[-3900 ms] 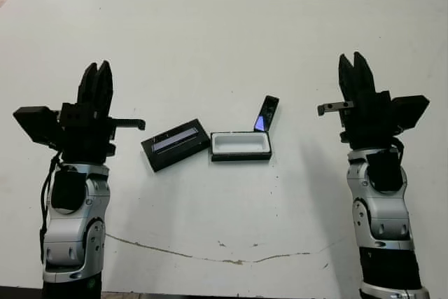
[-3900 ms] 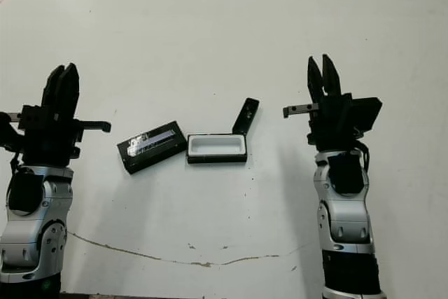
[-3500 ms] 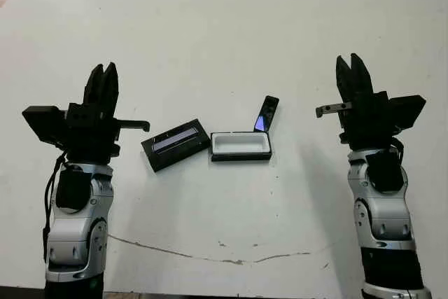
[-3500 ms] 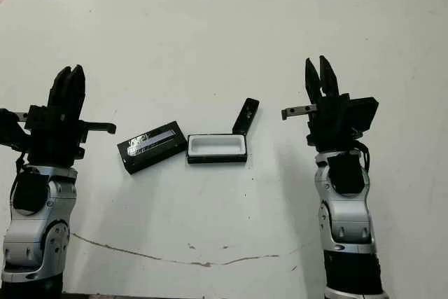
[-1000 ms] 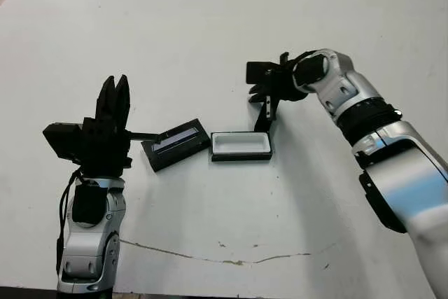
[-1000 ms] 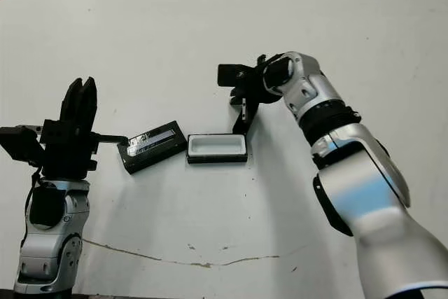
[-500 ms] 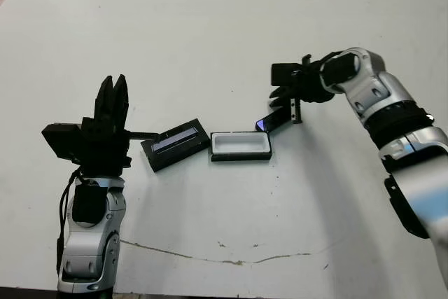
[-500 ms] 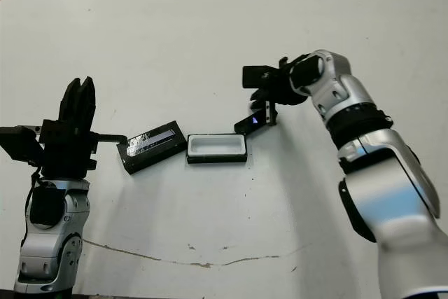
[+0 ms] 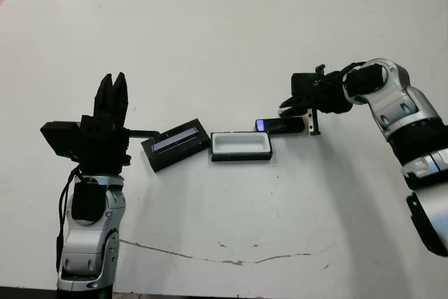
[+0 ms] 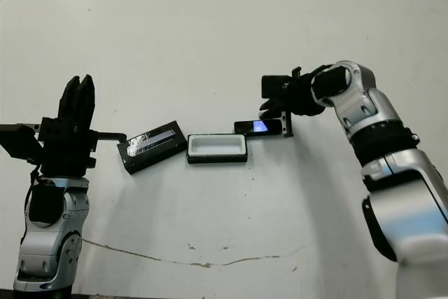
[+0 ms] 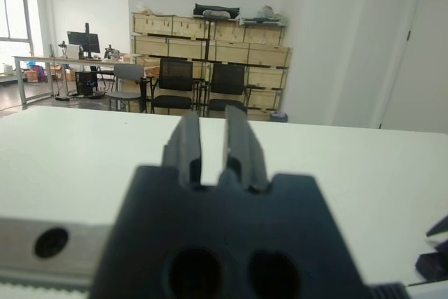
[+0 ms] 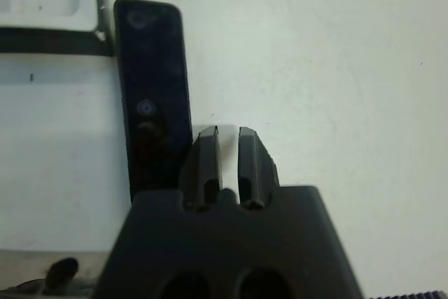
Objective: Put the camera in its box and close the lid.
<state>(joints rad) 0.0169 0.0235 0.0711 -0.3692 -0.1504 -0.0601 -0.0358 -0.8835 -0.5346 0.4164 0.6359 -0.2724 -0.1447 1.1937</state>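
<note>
Camera (image 9: 280, 125): lay flat on the white table (image 9: 224, 40), just right of the box's far right corner
Box (image 9: 241, 145): open, white lining showing, mid-table
Lid (image 9: 176, 144): just left of the box, stripe up
Right pincer (image 9: 288, 106): fingers nearly together, beside the camera, gripping nothing
Left pincer (image 9: 112, 90): fingers close together, empty, left of the lid

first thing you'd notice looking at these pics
The right gripper reaches in low beside the camera, which lies flat on the table by the far right corner of the open, white-lined box. The striped lid lies off at the box's left, near the raised left gripper.
</note>
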